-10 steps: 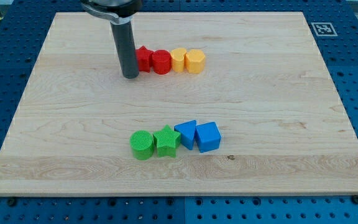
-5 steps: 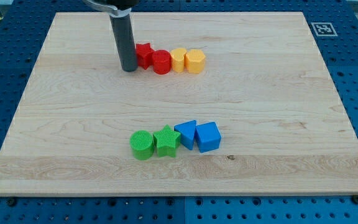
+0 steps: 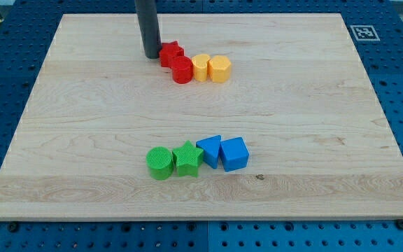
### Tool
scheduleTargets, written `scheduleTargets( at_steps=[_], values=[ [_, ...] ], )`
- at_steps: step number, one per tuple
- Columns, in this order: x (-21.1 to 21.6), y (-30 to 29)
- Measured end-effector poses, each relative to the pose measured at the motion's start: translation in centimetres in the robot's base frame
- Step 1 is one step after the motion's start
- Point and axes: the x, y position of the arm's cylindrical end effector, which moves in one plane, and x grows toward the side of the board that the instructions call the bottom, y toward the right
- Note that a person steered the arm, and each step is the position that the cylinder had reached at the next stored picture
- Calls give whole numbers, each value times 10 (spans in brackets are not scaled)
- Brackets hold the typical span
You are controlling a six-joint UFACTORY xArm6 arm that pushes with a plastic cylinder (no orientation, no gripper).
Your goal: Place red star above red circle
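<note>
Beside red star (image 3: 171,52) sits my tip (image 3: 152,55), holding nothing; red circle (image 3: 182,70) below

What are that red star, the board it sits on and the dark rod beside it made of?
The red star looks like matte plastic: flat, even colour, perhaps 3D-printed, though I can't be sure. The board appears to be pale wood, with visible grain lines and a small dark knot. My tip, just to the view's left of the star, ends a smooth dark grey rod, either metal or plastic.
</note>
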Motion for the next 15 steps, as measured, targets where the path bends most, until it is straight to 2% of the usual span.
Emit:
scheduleTargets(
  at_steps=[8,11,13,15],
  values=[
    [-33,64],
    [-11,73],
    [-41,41],
    [-21,-9]
  ],
)
